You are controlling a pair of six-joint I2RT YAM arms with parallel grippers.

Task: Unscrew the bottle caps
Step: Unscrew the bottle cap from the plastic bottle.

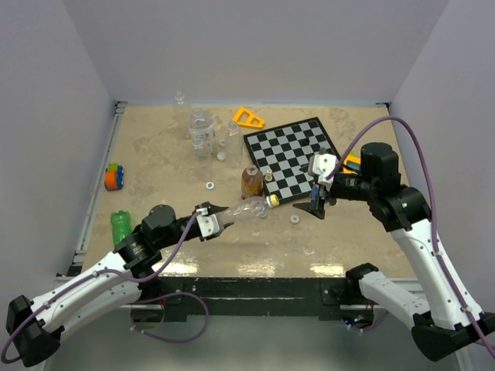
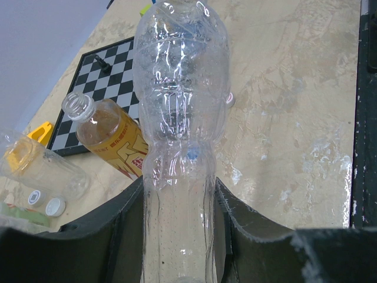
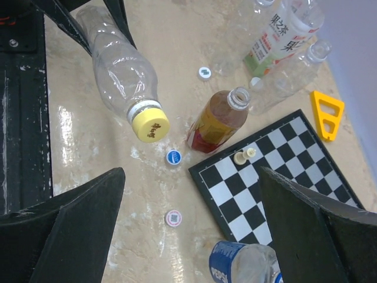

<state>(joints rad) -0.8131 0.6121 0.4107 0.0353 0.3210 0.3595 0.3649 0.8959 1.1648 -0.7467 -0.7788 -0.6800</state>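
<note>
Left gripper [image 1: 219, 220]: narrow, clamped on the clear bottle [image 2: 179, 88], near the middle of the table [image 1: 155, 162].
Left wrist view: ribbed body only; cap hidden.
Right wrist view: yellow cap [image 3: 151, 127] screwed on.
Right gripper [image 3: 191, 171]: wide, empty, above.
Around: open amber bottle [image 3: 219, 121], blue cap [image 3: 173, 157] and chessboard [image 3: 283, 177], all near the yellow cap.

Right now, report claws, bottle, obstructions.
Left claw shut on clear bottle. Right claw open, clear of yellow cap. Uncapped amber bottle close beside cap.
</note>
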